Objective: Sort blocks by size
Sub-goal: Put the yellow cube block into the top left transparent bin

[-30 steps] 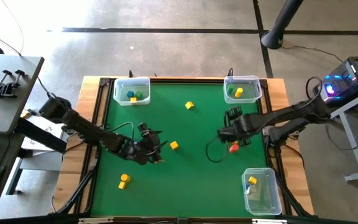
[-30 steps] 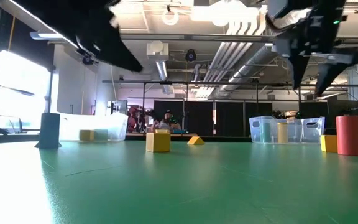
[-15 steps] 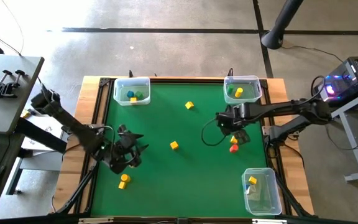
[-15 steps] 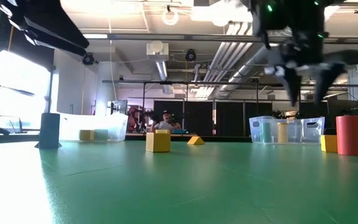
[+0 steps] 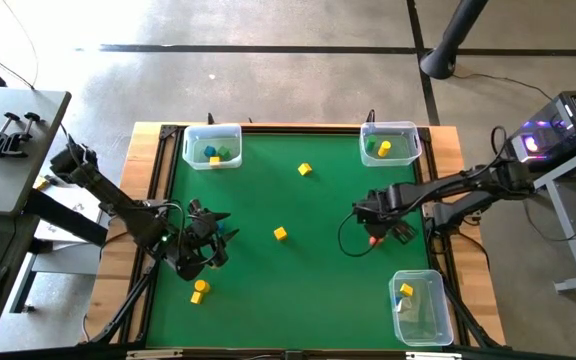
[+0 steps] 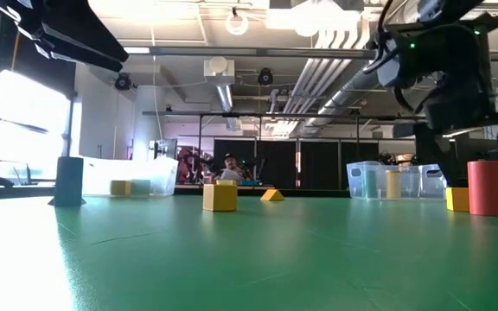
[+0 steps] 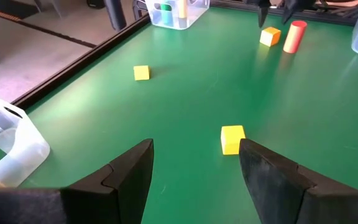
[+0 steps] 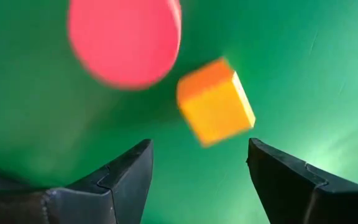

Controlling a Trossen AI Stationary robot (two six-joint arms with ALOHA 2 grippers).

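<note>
A red cylinder stands upright on the green mat, with an orange-yellow cube close beside it. My right gripper hangs open above the two, pointing down and touching neither. The same cylinder shows in the high view, just near of that gripper. My left gripper is open at the mat's left side, aimed across the table. A yellow block lies ahead of its fingers, untouched. Further yellow blocks rest flat on the mat.
Three clear bins sit at the mat's corners: far left and far right, both holding blocks, and near right with one yellow piece. A raised black frame borders the mat. The mat's middle lies bare around the yellow block.
My left gripper has drawn back toward the table's left edge, away from the middle yellow block, and rolled, then held still. My right gripper has turned to point straight down and sunk toward the red cylinder and orange-yellow cube. No block has moved.
</note>
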